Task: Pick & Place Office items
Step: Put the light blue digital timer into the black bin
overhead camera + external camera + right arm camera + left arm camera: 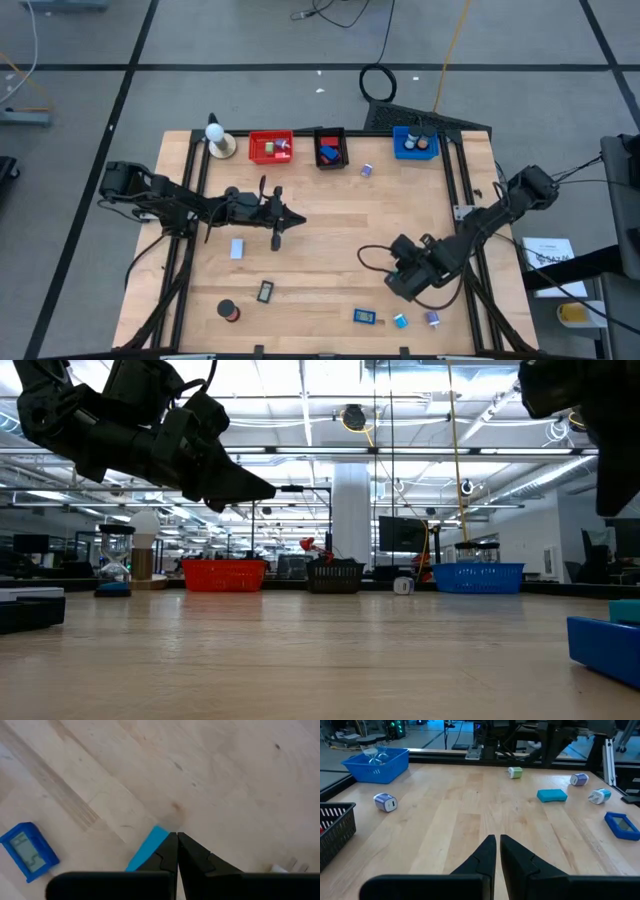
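Your right claw [177, 851] is clenched just above a light-blue block [146, 851] on the desk [330, 240]; your left claw [497, 856] is clenched too, empty.

A large open lab hall: ceiling strip lights [300, 450], monitors [402, 534], taped concrete floor [250, 40].

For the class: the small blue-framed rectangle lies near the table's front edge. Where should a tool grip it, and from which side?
Probably from straight above, closing across its two long edges. The blue-framed rectangle lies flat on the wooden table, so only its thin rim offers a hold, and the narrower span should fit a tool best.
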Robot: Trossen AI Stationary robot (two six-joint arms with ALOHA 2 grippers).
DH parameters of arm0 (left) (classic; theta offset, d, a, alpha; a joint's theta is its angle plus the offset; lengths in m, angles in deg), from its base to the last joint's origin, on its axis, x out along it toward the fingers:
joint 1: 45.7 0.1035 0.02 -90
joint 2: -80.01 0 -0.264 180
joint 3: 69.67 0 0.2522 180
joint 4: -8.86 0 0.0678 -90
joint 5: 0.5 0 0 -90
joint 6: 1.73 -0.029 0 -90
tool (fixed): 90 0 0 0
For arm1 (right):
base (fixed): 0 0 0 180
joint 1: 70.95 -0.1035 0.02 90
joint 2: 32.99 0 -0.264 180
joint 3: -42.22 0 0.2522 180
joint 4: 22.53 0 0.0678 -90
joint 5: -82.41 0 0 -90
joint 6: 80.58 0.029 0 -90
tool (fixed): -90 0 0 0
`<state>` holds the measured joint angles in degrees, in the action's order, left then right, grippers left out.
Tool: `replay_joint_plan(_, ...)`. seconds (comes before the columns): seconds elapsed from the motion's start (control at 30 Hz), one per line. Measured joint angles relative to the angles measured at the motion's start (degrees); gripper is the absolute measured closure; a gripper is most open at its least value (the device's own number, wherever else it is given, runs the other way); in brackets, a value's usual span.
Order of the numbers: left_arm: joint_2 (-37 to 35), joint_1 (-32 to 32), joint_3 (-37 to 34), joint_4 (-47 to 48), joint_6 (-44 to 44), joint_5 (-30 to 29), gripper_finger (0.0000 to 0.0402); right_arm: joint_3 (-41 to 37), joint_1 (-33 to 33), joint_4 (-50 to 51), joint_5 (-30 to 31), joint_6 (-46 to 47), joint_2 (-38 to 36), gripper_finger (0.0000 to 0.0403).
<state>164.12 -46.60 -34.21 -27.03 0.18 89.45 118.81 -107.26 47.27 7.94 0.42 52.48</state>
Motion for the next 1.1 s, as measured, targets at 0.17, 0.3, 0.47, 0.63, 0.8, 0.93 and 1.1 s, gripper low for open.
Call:
replay_joint_plan(0.17, 0.00, 0.00, 0.01, -0.04, -0.11, 0.00, 0.0371, 0.00, -1.39, -1.45, -3.07, 2.23, 0.47, 0.0377)
replay_joint_plan(0.3, 0.00, 0.00, 0.01, -0.06, -0.13, -0.01, 0.0371, 0.00, -2.66, -2.83, -3.69, 2.55, 1.59, 0.0322)
replay_joint_plan(0.47, 0.00, 0.00, 0.01, -0.04, -0.15, 0.00, 0.0371, -0.02, -3.95, -3.98, -3.68, 2.99, 3.97, 0.0231)
replay_joint_plan(0.63, 0.00, 0.00, 0.03, 0.03, -0.14, -0.02, 0.0371, -0.02, -4.75, -4.42, -3.81, 5.29, 8.05, 0.0151)
replay_joint_plan(0.8, -0.01, 0.00, 0.03, 0.03, -0.15, -0.02, 0.0371, -0.02, -4.84, -5.24, -5.14, 6.71, 12.20, 0.0107)
replay_joint_plan(0.93, -0.02, 0.00, 0.03, 0.00, -0.15, -0.02, 0.0371, 0.00, -4.86, -5.31, -5.16, 6.88, 14.15, 0.0115)
replay_joint_plan(1.1, -0.02, 0.01, 0.03, 0.00, -0.15, -0.02, 0.0371, -0.11, -4.79, -5.34, -5.19, 6.75, 15.07, 0.0162)
